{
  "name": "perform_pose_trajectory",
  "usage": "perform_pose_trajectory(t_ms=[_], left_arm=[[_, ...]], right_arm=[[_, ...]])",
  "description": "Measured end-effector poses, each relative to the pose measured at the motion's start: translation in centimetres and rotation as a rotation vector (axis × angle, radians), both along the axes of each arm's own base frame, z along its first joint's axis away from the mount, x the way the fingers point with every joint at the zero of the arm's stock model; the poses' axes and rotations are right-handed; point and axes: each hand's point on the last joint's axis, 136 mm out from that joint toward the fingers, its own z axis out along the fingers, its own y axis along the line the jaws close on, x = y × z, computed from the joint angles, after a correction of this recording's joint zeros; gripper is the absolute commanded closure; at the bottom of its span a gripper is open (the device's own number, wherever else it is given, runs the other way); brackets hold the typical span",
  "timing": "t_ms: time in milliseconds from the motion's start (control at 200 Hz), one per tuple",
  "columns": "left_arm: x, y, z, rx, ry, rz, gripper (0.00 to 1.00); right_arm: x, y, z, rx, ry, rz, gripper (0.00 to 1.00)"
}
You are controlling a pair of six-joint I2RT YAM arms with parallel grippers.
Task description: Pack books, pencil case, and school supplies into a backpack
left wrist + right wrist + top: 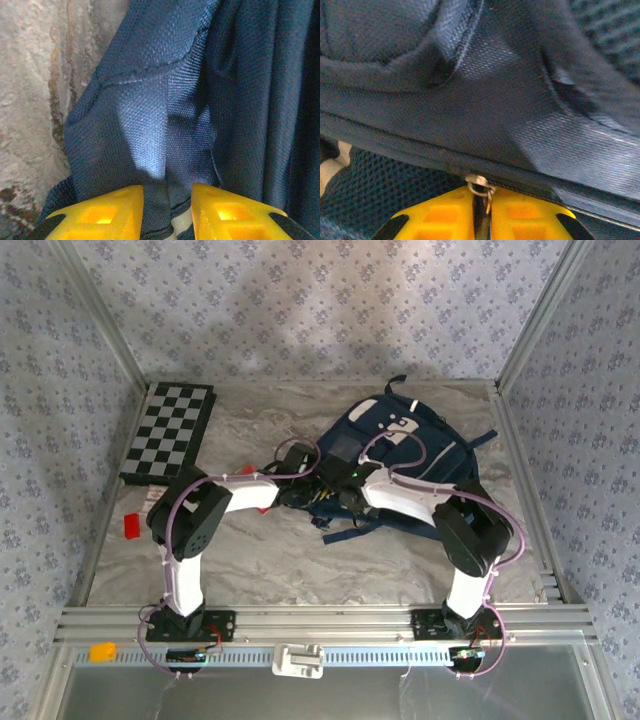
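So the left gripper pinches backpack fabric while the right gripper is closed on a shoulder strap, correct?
No. The right gripper is closed on the zipper pull, not a shoulder strap; the right wrist view shows it. The left gripper is open over backpack fabric.

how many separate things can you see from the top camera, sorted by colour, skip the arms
navy: 1, backpack
black and white: 1, checkered board
red: 2, small block and a half-hidden piece near the left gripper
yellow: 1, small piece at the near edge
white: 1, small part at the near edge
total: 6
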Motion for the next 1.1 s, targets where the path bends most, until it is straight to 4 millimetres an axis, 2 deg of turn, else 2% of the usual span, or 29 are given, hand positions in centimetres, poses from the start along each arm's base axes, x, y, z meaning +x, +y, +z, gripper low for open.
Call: perform_pose_trajectory(t_ms=[270,435,680,770,870,965,1030,1099], left_arm=[[0.8,-0.2,-0.4,0.033,0.015,-0.009,0.69],[2.1,0.0,-0.4,0.046,0.014,-0.008,0.69],[6.7,2.1,0.4,0.087,-0.028,0.01,0.69],[8.5,3.2,1.1,0.095,-0.055,0.016,0.69],[9.3,3.9,1.9,0.094,-0.079,0.01,0.67],[8.0,4.2,2.8,0.089,-0.093,0.002,0.63],[5.5,3.8,3.9,0.063,-0.096,-0.008,0.61],[2.4,2.3,5.4,0.025,-0.097,-0.036,0.59]], right_arm=[[-0.8,0.0,1.8,0.063,-0.045,0.104,0.96],[-1.9,-0.3,3.0,0.113,-0.064,0.168,0.99],[-5.3,-2.0,3.3,0.178,-0.051,0.238,1.0],[-5.7,-1.7,3.7,0.212,-0.056,0.272,1.0],[-5.5,-0.9,4.2,0.232,-0.056,0.305,1.0],[-5.4,-0.3,4.5,0.245,-0.054,0.323,1.0],[-5.3,-0.2,4.5,0.25,-0.051,0.33,1.0],[-5.3,-0.1,4.5,0.253,-0.047,0.333,1.0]])
